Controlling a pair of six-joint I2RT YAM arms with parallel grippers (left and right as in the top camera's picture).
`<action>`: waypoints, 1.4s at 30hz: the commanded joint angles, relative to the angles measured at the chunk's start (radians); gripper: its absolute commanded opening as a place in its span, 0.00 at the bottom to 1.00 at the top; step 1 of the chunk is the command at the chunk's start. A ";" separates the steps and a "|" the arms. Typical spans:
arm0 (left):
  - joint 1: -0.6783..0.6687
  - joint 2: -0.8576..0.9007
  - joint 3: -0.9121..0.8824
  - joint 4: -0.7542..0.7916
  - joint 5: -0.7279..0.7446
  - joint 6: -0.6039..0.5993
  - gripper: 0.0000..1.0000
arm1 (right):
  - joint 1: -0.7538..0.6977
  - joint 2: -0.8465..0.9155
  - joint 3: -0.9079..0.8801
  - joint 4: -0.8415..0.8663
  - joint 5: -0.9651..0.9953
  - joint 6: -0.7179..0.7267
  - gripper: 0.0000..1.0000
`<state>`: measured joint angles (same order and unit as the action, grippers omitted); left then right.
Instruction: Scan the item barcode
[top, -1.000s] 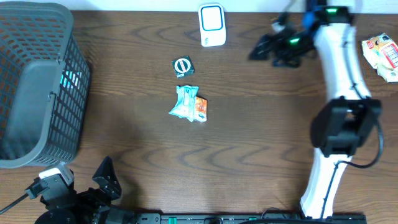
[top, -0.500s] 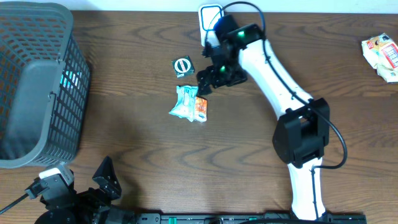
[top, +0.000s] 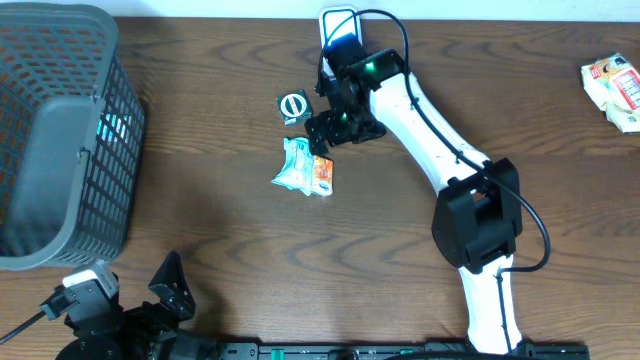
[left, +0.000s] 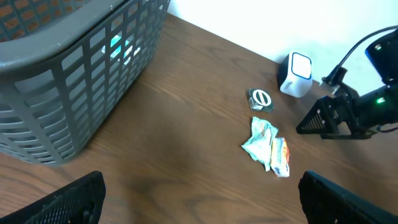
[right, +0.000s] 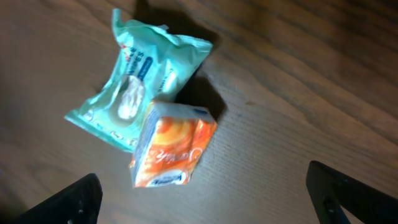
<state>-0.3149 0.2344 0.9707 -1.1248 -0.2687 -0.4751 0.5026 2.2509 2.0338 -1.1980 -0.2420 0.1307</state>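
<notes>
A dark brown wooden tabletop (top: 200, 230) fills the overhead view, its grain running in long wavy bands parallel to the far edge. Along that far edge stands a plain white wall (top: 200, 8), which meets the wood in a straight line. The left wrist view shows the same wall as bright and bare beyond the far edge. Light is even and soft, with only faint, blurred shadows on the wood.
</notes>
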 joint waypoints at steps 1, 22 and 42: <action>0.004 -0.002 -0.005 0.001 -0.017 -0.010 0.97 | 0.003 0.011 -0.062 0.031 0.007 0.050 0.99; 0.004 -0.002 -0.005 0.001 -0.017 -0.010 0.98 | 0.012 0.011 -0.164 0.083 -0.004 0.117 0.78; 0.004 -0.002 -0.005 0.001 -0.017 -0.010 0.98 | 0.111 0.013 -0.182 0.151 0.090 0.214 0.42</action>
<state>-0.3149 0.2344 0.9707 -1.1248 -0.2687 -0.4755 0.5877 2.2513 1.8702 -1.0515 -0.2241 0.3275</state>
